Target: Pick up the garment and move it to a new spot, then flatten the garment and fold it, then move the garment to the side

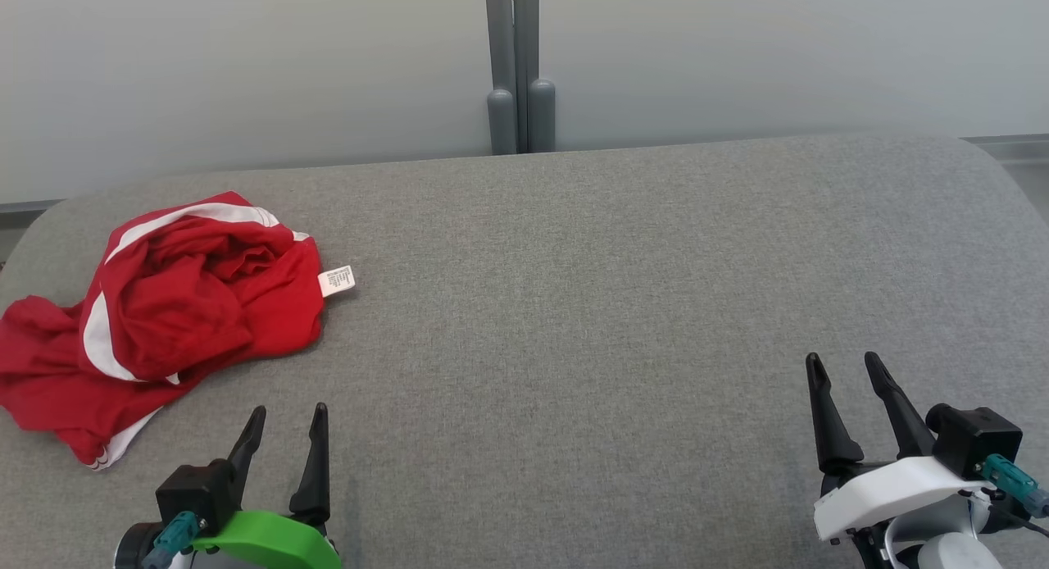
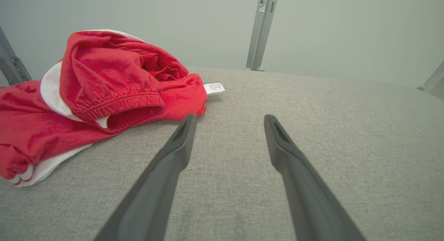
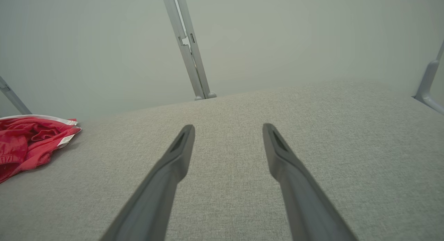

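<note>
The left fingers (image 1: 315, 462), two long, dark, tapered matte blades on a green plastic mount (image 1: 270, 538), stand spread apart with nothing between them. The right fingers (image 1: 826, 421), of the same shape on a white moulded shell (image 1: 889, 485), are likewise spread and hold nothing. Both pairs hover over the near part of the grey tabletop (image 1: 574, 348), which has a finely woven cloth cover and rounded far corners.

The crumpled red garment (image 1: 176, 307) lies on the left side of the tabletop, ahead of the left fingers and to their left, near them but apart, and well apart from the right fingers. It is soft knit fabric with broad white stripes (image 1: 97, 339). The left wrist view shows a gathered elastic hem (image 2: 118, 104).

A small white rectangular care label (image 1: 337, 280) projects from the garment's far right edge and sticks out a little above the tabletop. It carries lines of fine print, too small to read.

Beyond the far edge, two grey metal posts (image 1: 520, 102) with rounded feet stand side by side against smooth pale wall panels (image 1: 246, 69).
</note>
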